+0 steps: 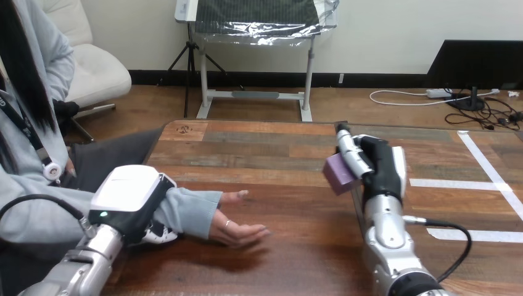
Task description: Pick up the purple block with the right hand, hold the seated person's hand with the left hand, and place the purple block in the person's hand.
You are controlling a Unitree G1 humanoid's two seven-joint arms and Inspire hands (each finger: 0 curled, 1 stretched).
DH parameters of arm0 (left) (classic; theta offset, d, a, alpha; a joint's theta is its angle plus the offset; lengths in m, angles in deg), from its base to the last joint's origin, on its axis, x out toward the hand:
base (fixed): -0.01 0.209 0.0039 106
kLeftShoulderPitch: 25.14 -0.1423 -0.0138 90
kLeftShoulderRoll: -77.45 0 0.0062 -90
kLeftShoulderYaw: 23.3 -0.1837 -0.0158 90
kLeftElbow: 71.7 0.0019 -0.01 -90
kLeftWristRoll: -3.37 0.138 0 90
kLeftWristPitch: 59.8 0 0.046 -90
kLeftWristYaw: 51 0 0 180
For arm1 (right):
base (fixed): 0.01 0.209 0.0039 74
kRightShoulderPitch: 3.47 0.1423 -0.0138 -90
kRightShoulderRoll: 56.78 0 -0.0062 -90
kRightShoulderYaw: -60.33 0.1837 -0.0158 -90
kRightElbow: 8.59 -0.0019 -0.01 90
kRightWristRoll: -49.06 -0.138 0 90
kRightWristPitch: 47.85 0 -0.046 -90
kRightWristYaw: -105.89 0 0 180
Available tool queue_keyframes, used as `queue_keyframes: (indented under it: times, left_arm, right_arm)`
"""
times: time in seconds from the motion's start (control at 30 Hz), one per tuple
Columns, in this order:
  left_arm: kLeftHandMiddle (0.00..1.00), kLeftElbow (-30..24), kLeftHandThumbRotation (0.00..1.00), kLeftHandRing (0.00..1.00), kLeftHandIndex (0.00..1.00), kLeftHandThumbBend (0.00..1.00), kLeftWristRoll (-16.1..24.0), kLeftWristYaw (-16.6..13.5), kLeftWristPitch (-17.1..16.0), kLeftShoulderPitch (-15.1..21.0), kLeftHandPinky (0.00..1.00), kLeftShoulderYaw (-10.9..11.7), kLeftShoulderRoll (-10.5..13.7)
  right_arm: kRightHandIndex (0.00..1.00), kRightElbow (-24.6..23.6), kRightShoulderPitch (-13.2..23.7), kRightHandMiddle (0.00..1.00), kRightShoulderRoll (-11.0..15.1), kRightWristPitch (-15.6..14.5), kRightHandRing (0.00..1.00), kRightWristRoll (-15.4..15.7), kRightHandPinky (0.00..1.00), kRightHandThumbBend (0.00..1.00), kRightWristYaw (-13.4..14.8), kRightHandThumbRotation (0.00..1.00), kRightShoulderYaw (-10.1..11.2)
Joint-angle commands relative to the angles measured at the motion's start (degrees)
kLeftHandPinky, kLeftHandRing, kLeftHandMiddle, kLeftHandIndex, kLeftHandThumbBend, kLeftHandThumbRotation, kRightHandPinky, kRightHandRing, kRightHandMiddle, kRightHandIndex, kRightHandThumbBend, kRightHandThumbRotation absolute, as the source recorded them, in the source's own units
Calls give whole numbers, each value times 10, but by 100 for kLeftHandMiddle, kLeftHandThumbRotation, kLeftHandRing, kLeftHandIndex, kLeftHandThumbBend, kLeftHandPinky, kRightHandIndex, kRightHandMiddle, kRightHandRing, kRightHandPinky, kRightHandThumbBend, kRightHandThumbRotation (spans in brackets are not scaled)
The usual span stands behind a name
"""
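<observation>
R hand (377,168): fingers clamped on purple block (340,173), mid-table, right of ctr.
L hand (132,200): fingers curled round person's wrist (185,213), over the sleeve.
Person's hand (237,231): palm up, held above table (277,154), fingers loose, well apart from block.

Purple block (340,173): plain purple, no pattern. Right robot hand (377,165): black with a white shell. Left robot hand (131,196): white shell over black, small green light. Right forearm (385,229) and left forearm (92,254): silver. Worktop (271,154): wood planks in mixed reddish-brown and grey-brown, streaky grain. Tape stripes (488,168): white.
</observation>
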Motion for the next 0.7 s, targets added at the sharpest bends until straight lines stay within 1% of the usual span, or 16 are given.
queue_keyframes:
  times: [0.0,0.23,0.33,0.43,0.57,0.67]
  left_arm:
    - [28,-49,15,22,29,83,-14,-4,2,67,19,4,-24]
    - [28,-60,15,23,29,83,-18,4,13,72,21,6,-31]
    - [28,-61,15,23,29,84,-20,6,15,76,21,7,-35]
    - [28,-70,14,23,29,85,-22,12,21,77,21,9,-39]
    - [29,-81,14,23,29,85,-23,20,31,78,21,10,-43]
    - [29,-88,15,23,30,84,-24,25,36,78,21,11,-45]
  right_arm:
    - [15,-3,38,12,-11,9,8,12,3,31,7,38,-15]
    - [16,-4,36,13,-22,12,8,18,3,31,11,40,-22]
    - [16,-3,35,13,-25,13,8,23,3,31,11,40,-28]
    - [16,-3,34,13,-31,17,8,23,3,30,7,42,-29]
    - [16,-4,33,13,-34,16,8,36,4,30,20,42,-39]
    - [16,-5,33,13,-40,16,9,26,4,31,11,43,-34]
